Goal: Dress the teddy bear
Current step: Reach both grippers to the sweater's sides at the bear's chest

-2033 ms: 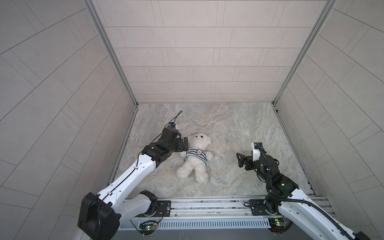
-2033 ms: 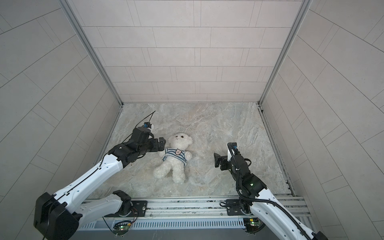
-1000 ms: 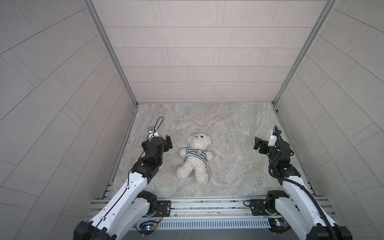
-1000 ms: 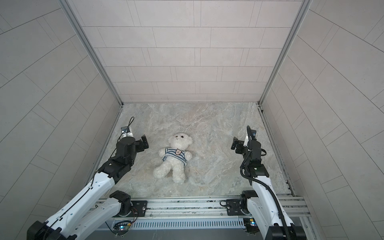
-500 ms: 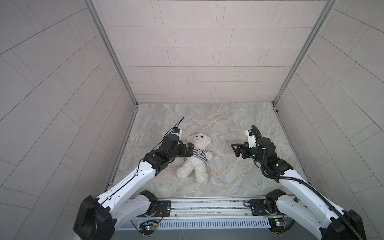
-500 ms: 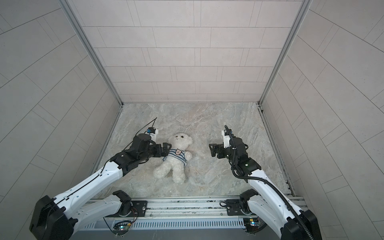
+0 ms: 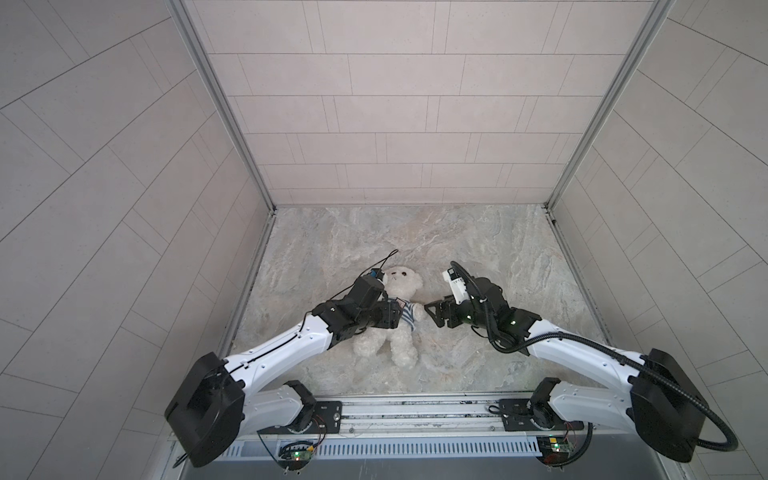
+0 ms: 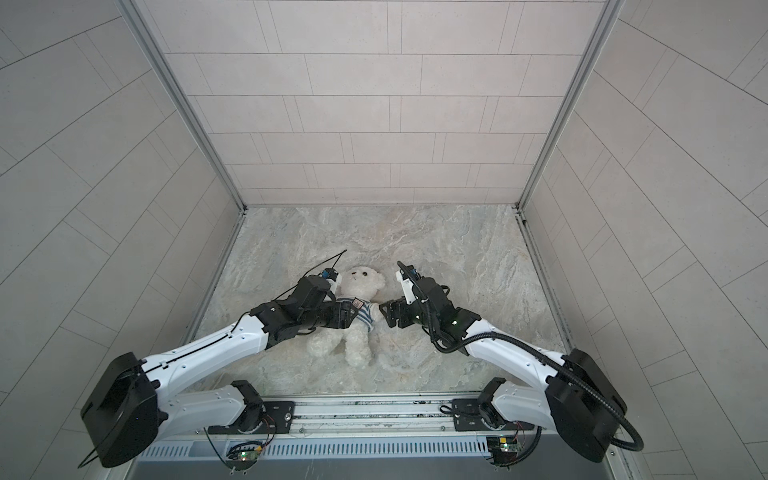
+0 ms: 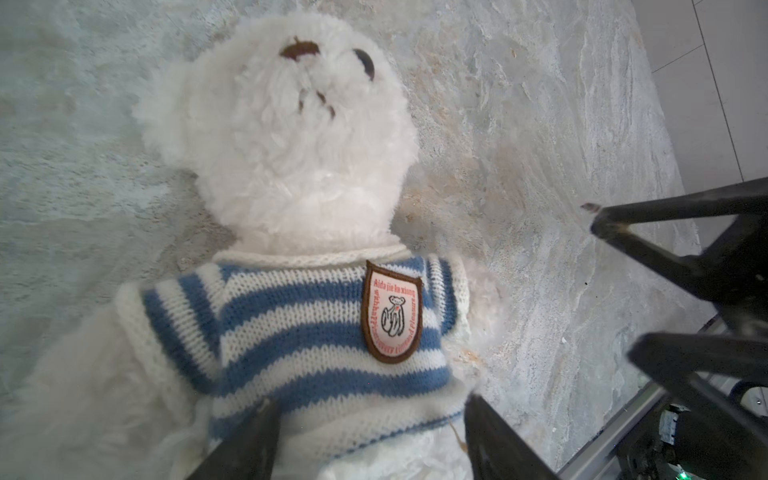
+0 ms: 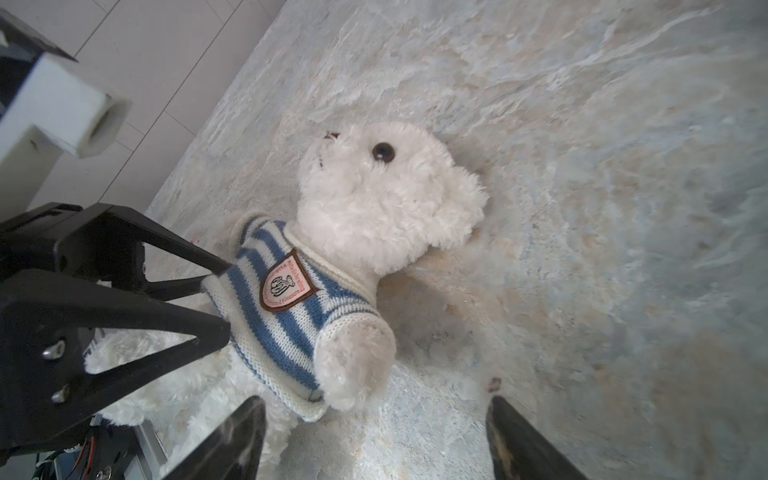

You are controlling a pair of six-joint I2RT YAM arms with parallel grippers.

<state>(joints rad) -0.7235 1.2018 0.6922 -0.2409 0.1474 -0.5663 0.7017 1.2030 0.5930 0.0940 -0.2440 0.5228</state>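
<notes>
Left arm (image 7: 282, 351) and right arm (image 7: 582, 355): white link shells, black joint housings. A ribbed black hose (image 7: 590, 340) runs along the right arm; a thin black wire (image 7: 384, 259) sticks out of the left wrist toward 1 o'clock. The left gripper (image 10: 226, 299) has black open-triangle fingers (image 10: 137, 309) with silver screws (image 10: 50, 352). Green lights (image 7: 513, 322) dot the right wrist.

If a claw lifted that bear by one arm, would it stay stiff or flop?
Probably flop: the bear looks like soft fluffy plush, legs splayed limply. Likely light for its size, being stuffed fabric. Its fur and knitted shirt should grip rather than slip.
</notes>
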